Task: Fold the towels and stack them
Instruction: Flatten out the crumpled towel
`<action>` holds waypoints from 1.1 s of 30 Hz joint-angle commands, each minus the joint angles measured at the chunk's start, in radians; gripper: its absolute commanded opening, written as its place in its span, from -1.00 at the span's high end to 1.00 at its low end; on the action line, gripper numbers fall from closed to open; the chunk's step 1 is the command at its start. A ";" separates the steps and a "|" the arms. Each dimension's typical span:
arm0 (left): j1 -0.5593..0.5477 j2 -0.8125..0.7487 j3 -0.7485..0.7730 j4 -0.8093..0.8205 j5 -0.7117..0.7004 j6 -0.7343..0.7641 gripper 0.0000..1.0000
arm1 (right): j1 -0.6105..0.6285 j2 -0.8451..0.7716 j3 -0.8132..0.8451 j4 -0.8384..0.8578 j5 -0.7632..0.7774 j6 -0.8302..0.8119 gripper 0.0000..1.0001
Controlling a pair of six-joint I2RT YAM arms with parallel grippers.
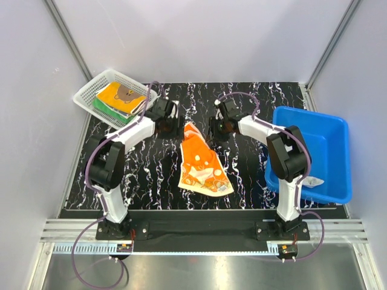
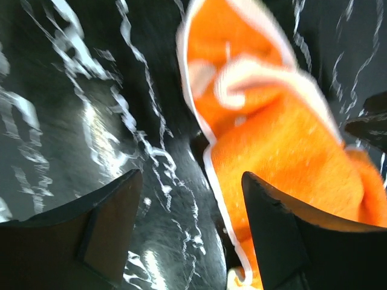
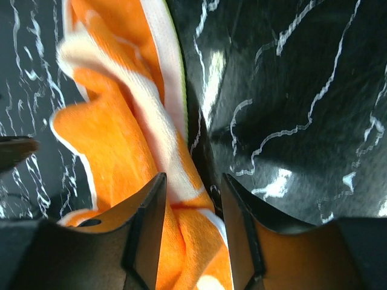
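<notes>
Hovering over the black white-veined tabletop [image 1: 151, 175], we hold our left gripper [image 2: 190, 176] spread wide and our right gripper [image 3: 193, 177] partly spread, neither pinching anything. The crumpled orange cloth towel with white trim [image 1: 202, 163] lies between them, below both.

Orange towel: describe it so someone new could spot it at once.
Start at the black marbled table between the white basket and blue tub. The orange towel lies crumpled at its middle. Unlike the folded towels in the basket, it is loose and white-edged.
</notes>
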 commanded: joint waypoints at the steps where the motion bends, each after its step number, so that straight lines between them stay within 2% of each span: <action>1: -0.003 0.000 -0.093 0.091 0.110 -0.052 -0.40 | 0.001 -0.072 -0.043 0.030 -0.033 -0.006 0.03; 4: -0.012 0.014 -0.139 0.139 0.131 -0.070 -0.39 | 0.001 -0.114 -0.108 0.050 -0.005 0.003 0.01; 6: -0.018 0.026 -0.147 0.143 0.156 -0.072 -0.11 | 0.001 -0.147 -0.126 0.052 0.004 0.007 0.00; 8: -0.020 0.028 -0.140 0.113 0.164 -0.068 0.33 | 0.001 -0.162 -0.143 0.052 0.002 0.018 0.00; 9: -0.020 0.021 -0.137 0.093 0.147 -0.070 0.67 | 0.001 -0.167 -0.151 0.052 0.002 0.020 0.01; 11: -0.017 -0.032 -0.129 0.021 0.116 -0.059 0.92 | 0.001 -0.185 -0.172 0.047 0.008 0.029 0.00; 13: -0.017 -0.119 -0.121 -0.034 0.060 -0.039 1.00 | 0.001 -0.202 -0.192 0.041 0.008 0.030 0.00; 18: -0.017 -0.290 -0.199 -0.188 -0.026 -0.018 1.00 | 0.001 -0.245 -0.229 0.045 0.018 0.027 -0.06; 22: -0.017 -0.359 -0.346 -0.136 0.011 -0.055 1.00 | 0.002 -0.221 -0.221 0.084 -0.018 0.037 -0.05; 23: -0.015 -0.364 -0.391 -0.103 0.063 -0.061 0.91 | 0.002 -0.193 -0.212 0.088 -0.033 0.050 -0.02; 24: -0.017 -0.373 -0.409 -0.019 0.144 -0.073 0.73 | 0.004 -0.184 -0.204 0.088 -0.071 0.060 -0.01; 28: -0.018 -0.370 -0.483 0.213 0.274 -0.203 0.00 | 0.062 -0.194 -0.229 0.134 -0.105 0.115 0.05; 31: -0.021 -0.341 -0.494 0.270 0.319 -0.214 -0.24 | 0.108 -0.226 -0.293 0.192 -0.163 0.177 0.10; 33: -0.029 -0.330 -0.512 0.290 0.329 -0.217 -0.39 | 0.126 -0.249 -0.347 0.209 -0.144 0.198 0.12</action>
